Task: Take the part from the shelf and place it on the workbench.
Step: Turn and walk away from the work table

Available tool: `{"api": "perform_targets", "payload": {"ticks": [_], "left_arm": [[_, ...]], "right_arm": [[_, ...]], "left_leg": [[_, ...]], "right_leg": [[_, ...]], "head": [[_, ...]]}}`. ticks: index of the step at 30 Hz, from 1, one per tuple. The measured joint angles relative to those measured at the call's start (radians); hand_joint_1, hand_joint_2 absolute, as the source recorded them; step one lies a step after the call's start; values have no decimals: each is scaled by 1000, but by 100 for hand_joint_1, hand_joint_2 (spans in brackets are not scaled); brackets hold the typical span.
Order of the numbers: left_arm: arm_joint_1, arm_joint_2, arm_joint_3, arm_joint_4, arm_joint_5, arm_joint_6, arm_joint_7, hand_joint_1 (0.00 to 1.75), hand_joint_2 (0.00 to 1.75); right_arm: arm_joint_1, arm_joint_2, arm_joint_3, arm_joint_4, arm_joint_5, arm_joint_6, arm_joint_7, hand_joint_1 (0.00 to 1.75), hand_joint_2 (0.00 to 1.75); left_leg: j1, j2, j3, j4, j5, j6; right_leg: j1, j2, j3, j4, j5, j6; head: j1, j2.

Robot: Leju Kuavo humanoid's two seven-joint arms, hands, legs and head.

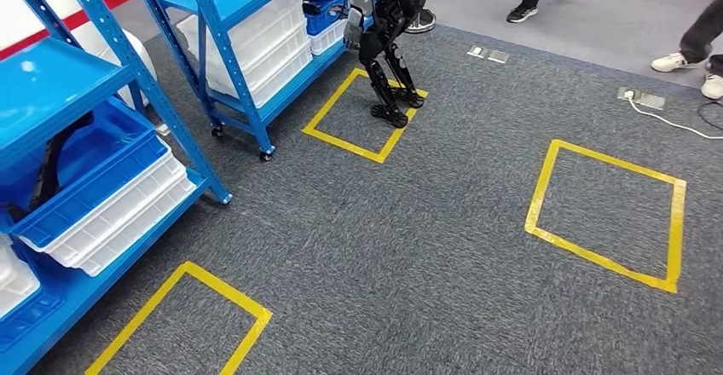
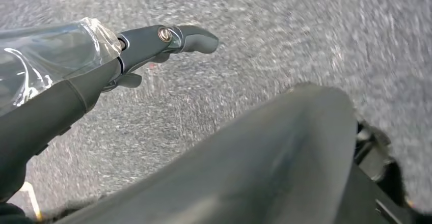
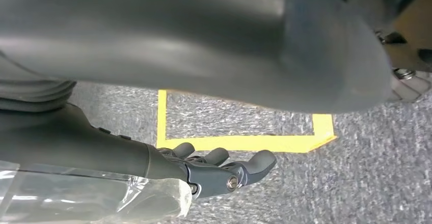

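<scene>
two hands hang over grey carpet, each empty, with clear plastic wrap over the back of the hand. in the left wrist view the left hand [image 2: 153,46] has its fingers stretched out, and the plastic wrap covers the hand behind them; the picture is blurred, but the hand holds nothing. in the right wrist view the right hand [image 3: 219,168] shows its fingers loosely curled and apart, with crinkled clear wrap covering its back, and again the hand holds nothing. a corner of yellow floor tape [image 3: 239,142] lies on the carpet just past those fingers.

in the head view blue shelving [image 1: 128,77] runs along the left, holding a blue bin [image 1: 102,170] with white trays [image 1: 128,213] under it. yellow tape squares [image 1: 605,213] mark the carpet [image 1: 409,247]. another humanoid robot [image 1: 388,43] stands on a far tape square beside a second blue shelf. people's legs and shoes [image 1: 691,51] show at the far right edge, near a white cable [image 1: 673,124] on the floor
</scene>
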Motion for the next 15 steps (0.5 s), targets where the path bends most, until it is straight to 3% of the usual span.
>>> {"api": "perform_targets", "payload": {"ticks": [1,2,4,5,6,8,9,10,12,13,15], "left_arm": [[-2,1,0,0,1,2,2,0,0],[-4,3,0,0,2,1,11,0,0],[-3,8,0,0,1,-6,46,0,0],[-1,12,0,0,0,-14,73,0,0],[0,16,0,0,0,-23,101,0,44],[-2,26,-1,0,0,-40,157,0,131],[-4,30,-1,0,1,-43,174,0,175],[-5,34,-1,0,2,-43,179,0,175],[-4,39,-1,0,5,-31,151,0,175],[-2,41,-1,0,6,-22,126,0,175],[-2,44,-1,0,5,-7,71,0,175]], "right_arm": [[0,2,1,0,-3,8,6,0,0],[1,3,3,0,-6,15,13,0,0],[3,7,5,0,-11,27,28,0,0],[4,8,6,0,-15,30,34,0,0],[4,10,7,0,-20,31,37,0,0],[3,16,9,0,-31,32,41,0,0],[3,18,9,0,-35,33,41,0,0],[2,20,10,0,-38,35,42,0,0],[-1,23,11,0,-39,43,46,0,0],[-3,24,11,0,-39,47,49,0,0],[-5,25,13,-1,-37,46,50,0,0]], "left_leg": [[-1,29,-37,70,-30,-4],[0,42,-80,147,-58,-6],[0,50,-137,241,-77,-7],[0,52,-136,227,-57,-4],[-2,58,-112,171,-21,2],[-14,101,-37,12,53,21],[-21,119,-13,-41,71,28],[-27,131,-3,-67,75,33],[-30,113,-3,-75,71,36],[-28,99,1,-81,73,37],[-18,75,14,-96,79,44]], "right_leg": [[2,-11,1,0,-2,-3],[4,-25,3,0,-5,-6],[6,-50,9,0,-12,-7],[7,-63,14,0,-17,-7],[9,-75,21,0,-22,-6],[14,-98,36,-1,-33,-3],[16,-108,42,-1,-39,0],[18,-117,45,-2,-43,5],[20,-138,53,-8,-50,15],[19,-134,58,-5,-55,19],[20,-87,41,50,-90,24]], "head": [[-1,0],[-2,0],[-2,0],[-2,0],[-2,0],[-2,0],[-2,0],[-2,0],[-1,0],[-1,0],[1,0]]}}
